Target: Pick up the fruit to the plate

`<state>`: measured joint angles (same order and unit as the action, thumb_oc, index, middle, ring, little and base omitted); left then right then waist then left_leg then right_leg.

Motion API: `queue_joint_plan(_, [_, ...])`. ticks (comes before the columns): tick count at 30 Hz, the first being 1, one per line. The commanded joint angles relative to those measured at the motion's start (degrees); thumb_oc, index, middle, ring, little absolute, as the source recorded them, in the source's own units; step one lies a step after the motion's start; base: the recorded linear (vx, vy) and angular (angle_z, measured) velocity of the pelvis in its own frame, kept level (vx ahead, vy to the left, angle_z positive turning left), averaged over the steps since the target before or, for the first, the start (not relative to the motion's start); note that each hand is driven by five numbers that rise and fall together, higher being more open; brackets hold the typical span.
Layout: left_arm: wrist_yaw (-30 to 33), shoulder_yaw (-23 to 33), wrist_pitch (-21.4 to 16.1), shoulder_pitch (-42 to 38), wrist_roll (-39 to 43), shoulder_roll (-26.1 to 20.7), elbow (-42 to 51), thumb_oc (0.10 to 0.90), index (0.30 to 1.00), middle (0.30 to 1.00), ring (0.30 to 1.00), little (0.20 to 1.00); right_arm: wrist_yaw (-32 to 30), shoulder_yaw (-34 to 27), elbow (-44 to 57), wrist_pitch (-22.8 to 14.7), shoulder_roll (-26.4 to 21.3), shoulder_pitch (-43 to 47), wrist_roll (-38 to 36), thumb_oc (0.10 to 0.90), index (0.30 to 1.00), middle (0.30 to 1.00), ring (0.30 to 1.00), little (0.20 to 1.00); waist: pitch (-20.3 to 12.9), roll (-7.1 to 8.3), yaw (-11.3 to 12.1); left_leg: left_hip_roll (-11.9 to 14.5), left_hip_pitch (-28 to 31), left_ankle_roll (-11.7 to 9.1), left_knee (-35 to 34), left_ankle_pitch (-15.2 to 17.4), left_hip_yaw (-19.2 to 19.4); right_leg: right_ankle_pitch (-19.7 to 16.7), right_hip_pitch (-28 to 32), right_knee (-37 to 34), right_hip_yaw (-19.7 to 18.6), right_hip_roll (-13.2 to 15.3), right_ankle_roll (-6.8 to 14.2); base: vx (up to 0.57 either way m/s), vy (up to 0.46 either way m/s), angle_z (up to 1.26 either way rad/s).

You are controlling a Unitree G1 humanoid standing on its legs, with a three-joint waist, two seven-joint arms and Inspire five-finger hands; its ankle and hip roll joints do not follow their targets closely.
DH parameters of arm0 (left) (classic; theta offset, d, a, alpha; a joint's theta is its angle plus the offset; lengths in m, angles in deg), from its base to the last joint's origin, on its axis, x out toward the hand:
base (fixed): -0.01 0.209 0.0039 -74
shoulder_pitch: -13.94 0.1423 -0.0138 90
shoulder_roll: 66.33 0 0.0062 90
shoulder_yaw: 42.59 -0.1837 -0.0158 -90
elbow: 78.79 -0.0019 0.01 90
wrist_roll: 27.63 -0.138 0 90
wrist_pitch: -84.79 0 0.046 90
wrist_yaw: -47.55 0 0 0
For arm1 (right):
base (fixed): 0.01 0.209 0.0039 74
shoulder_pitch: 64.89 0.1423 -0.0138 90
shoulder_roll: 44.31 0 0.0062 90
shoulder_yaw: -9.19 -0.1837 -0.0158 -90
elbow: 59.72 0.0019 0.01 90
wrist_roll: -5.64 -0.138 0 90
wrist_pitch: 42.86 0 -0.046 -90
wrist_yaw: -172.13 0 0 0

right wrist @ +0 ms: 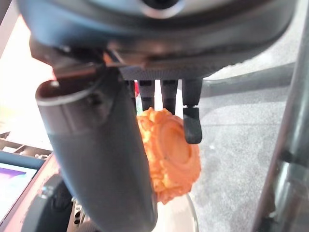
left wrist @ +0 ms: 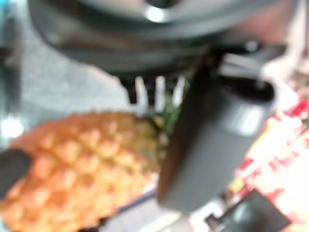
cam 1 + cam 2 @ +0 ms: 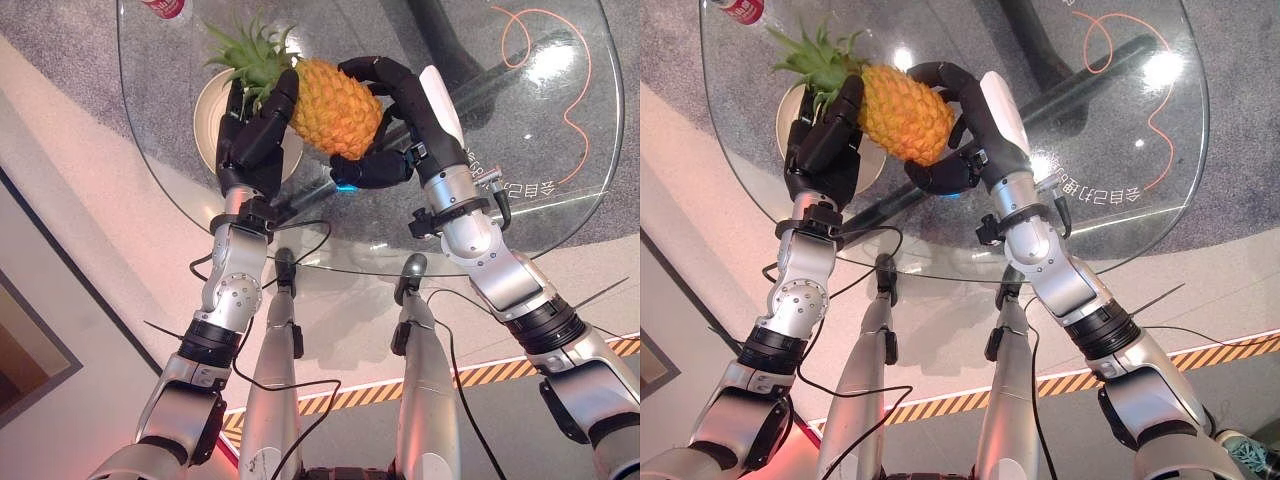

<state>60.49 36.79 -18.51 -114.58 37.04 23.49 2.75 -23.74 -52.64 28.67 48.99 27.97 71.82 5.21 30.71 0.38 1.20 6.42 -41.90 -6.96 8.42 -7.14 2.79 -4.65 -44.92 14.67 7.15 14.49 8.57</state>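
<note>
An orange pineapple (image 3: 335,105) with a green leafy crown hangs above the round glass table (image 3: 545,190), carried between both hands. My right hand (image 3: 405,100) curls over its base end, fingers on top and thumb underneath; that base (image 1: 169,150) shows between them in the right wrist view. Straight fingers of my left hand (image 3: 250,140) press against the crown end, and the fruit (image 2: 72,159) lies beside that hand's thumb. The cream plate (image 3: 208,105) sits on the glass under the crown and the left hand, partly hidden by them.
A red can (image 3: 165,8) stands at the table's far left edge. An orange line is printed on the glass table top. The table's near rim (image 3: 380,268) runs just past both wrists.
</note>
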Motion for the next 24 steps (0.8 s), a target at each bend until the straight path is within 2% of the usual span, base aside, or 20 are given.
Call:
queue_joint_plan(1, [-5.7, -1.7, -4.8, -6.7, -0.7, 0.6, 8.1, 0.800, 0.900, 0.900, 0.900, 0.900, 3.1, 3.3, 12.9, -9.2, 1.0, 8.1, 1.6, 0.100, 0.300, 0.300, 0.300, 0.200, -0.9, -0.17, -0.8, -3.0, -1.3, 0.8, 2.4, 1.9, 0.1, -1.8, 2.9, -5.1, 2.9, -1.3, 0.3, 0.00, 0.000, 0.00])
queue_joint_plan(2, [-5.8, -1.7, -4.8, -6.7, -0.7, 0.6, 8.1, 0.800, 0.900, 0.900, 0.900, 0.900, 3.1, 3.3, 12.9, -9.2, 1.1, 8.1, 1.6, 0.100, 0.300, 0.300, 0.300, 0.200, -0.9, -0.17, -0.8, -3.0, -1.3, 0.8, 2.4, 1.9, 0.1, -1.8, 2.9, -5.1, 2.9, -1.3, 0.3, 0.00, 0.000, 0.00])
queue_joint_plan(3, [-6.0, -1.8, -5.1, -6.7, -0.9, 0.6, 8.1, 0.646, 0.768, 0.768, 0.768, 0.746, 3.2, 3.4, 12.8, -9.2, 1.1, 8.1, 1.8, 0.100, 0.300, 0.300, 0.300, 0.200, -0.9, -0.15, -0.8, -3.0, -1.3, 0.8, 2.3, 1.9, 0.1, -1.8, 2.9, -5.1, 2.9, -1.4, 0.3, 0.00, 0.000, 0.00])
queue_joint_plan(4, [-6.5, -1.8, -6.4, -6.9, -1.4, 0.5, 8.0, 0.116, 0.314, 0.314, 0.314, 0.216, 3.1, 3.6, 12.8, -9.3, 0.9, 8.2, 1.6, 0.100, 0.300, 0.300, 0.300, 0.200, -0.9, -0.10, -0.8, -3.0, -1.4, 0.8, 2.4, 1.9, 0.1, -1.8, 2.8, -5.0, 2.8, -1.4, 0.3, 0.00, 0.000, 0.00])
queue_joint_plan(11, [-7.7, -2.0, -9.3, -7.3, -3.1, 0.4, 8.1, 0.100, 0.300, 0.300, 0.300, 0.200, 2.5, 3.7, 12.3, -10.1, 0.8, 7.9, 1.4, 0.100, 0.300, 0.300, 0.300, 0.200, -0.9, 0.23, -0.9, -2.9, -1.4, 0.8, 2.5, 2.0, 0.0, -1.7, 2.8, -5.0, 2.7, -1.5, 0.3, 0.00, 0.000, 0.00])
queue_joint_plan(24, [-7.9, -1.3, -10.3, -7.7, -3.8, 0.4, 7.9, 0.100, 0.300, 0.300, 0.300, 0.200, 1.6, 2.8, 12.1, -10.1, 1.2, 7.6, 1.7, 0.100, 0.300, 0.300, 0.300, 0.200, -0.9, 0.33, -1.0, -3.1, -2.1, 0.9, 2.7, 1.8, -0.3, -2.0, 2.1, -4.8, 2.6, -1.6, 0.1, 0.00, 0.000, 0.00])
